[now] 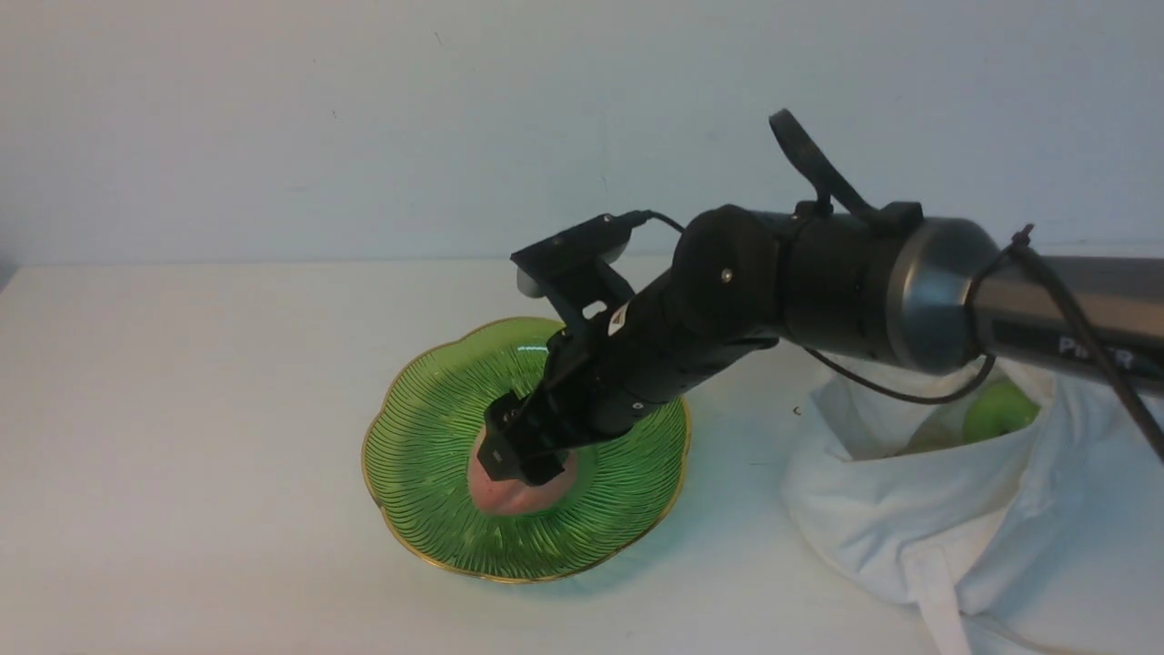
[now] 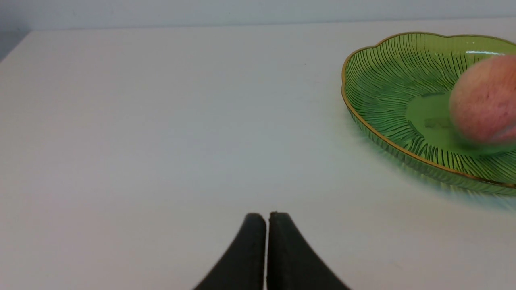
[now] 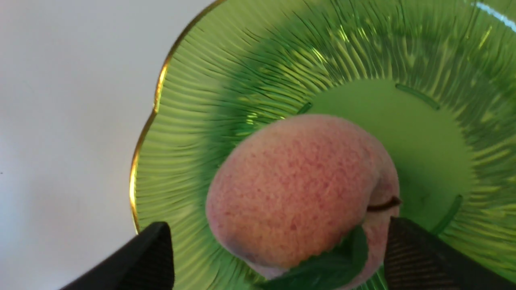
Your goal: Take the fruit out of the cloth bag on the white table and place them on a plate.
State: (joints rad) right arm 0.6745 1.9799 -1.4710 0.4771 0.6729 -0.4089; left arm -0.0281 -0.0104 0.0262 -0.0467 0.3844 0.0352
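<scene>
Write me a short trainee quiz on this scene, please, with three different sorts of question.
1. True or false: the smooth light green apple lies on the translucent green scalloped plate.
2. Which fruit is on the plate? A. the pink fuzzy peach B. a yellow banana C. none
3. Fill in: the left end effector has its fingers ____.
Key: 1. False; it sits in the soft white cloth bag. 2. A. 3. shut.
</scene>
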